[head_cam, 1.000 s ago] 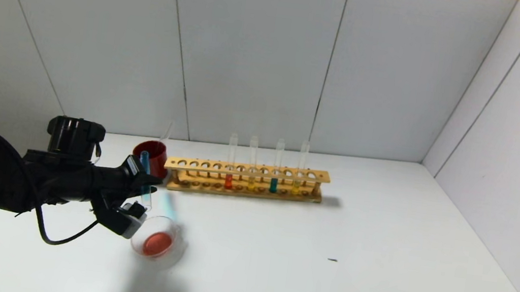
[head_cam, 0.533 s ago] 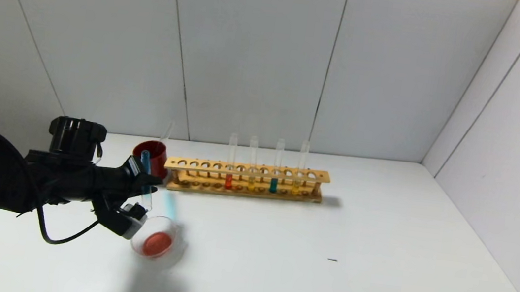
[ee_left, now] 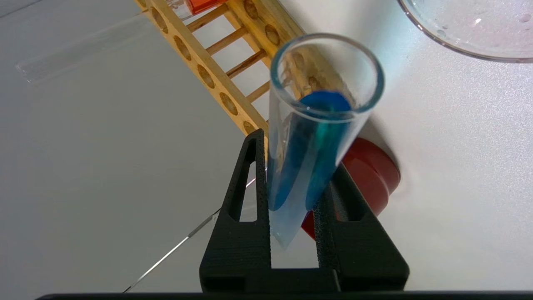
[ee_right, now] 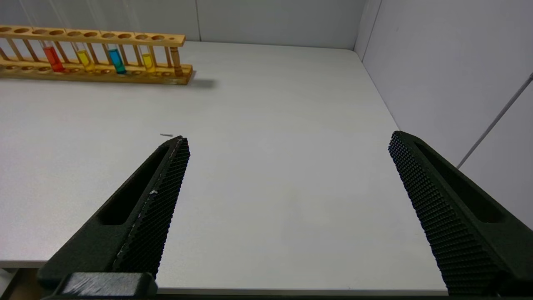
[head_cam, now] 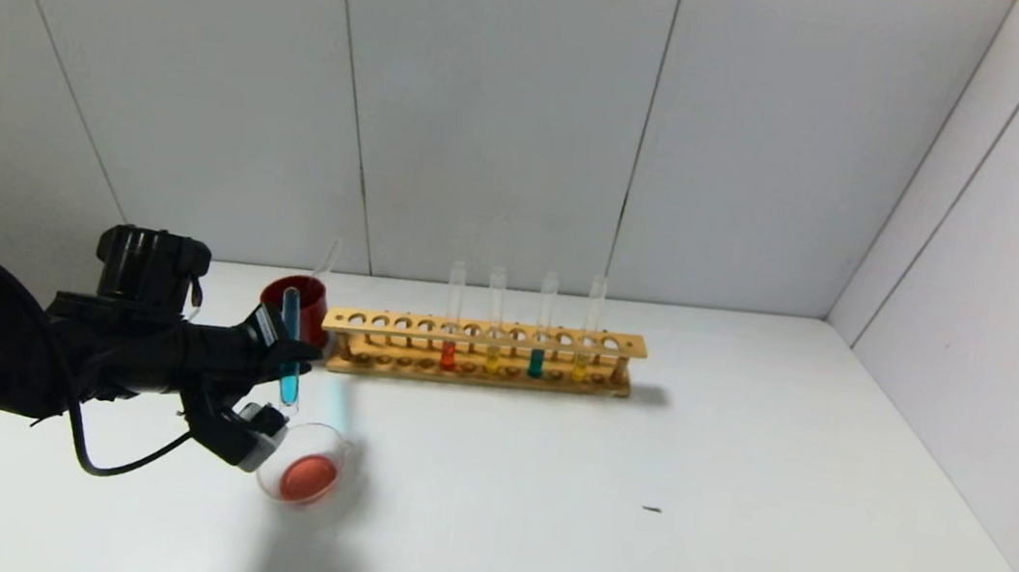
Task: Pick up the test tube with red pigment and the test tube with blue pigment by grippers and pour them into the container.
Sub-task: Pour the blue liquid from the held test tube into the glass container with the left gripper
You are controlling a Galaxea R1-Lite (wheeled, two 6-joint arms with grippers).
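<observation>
Centrally at the left of the head view, the left gripper (head_cam: 282,357) pinches the test tube with blue pigment (head_cam: 291,349), its two black fingers (ee_left: 250,196) pressed against the glass on either side. That tube is tipped, mouth down, with teal-blue liquid along its lower part, and hangs just above and behind the container (head_cam: 304,473). The container, a low clear beaker, sits on the white desk (head_cam: 634,535) and holds a pool of orange-red liquid. A dark red cup (head_cam: 301,304) stands behind the gripper, beside the left end of the wooden rack (head_cam: 482,353). In the rack stand four tubes, from left to right: the test tube with red pigment (head_cam: 451,323), a yellow-liquid tube (head_cam: 494,328), a second teal-liquid tube (head_cam: 542,329) and another yellow-liquid tube (head_cam: 589,335). A small dark speck (head_cam: 652,510) lies on the desk to the right of the container, well apart from it. The right gripper (ee_right: 287,208) shows in its own wrist view only, with fingers spread wide and nothing between them, hovering near the desk's front edge and well apart from the rack.
</observation>
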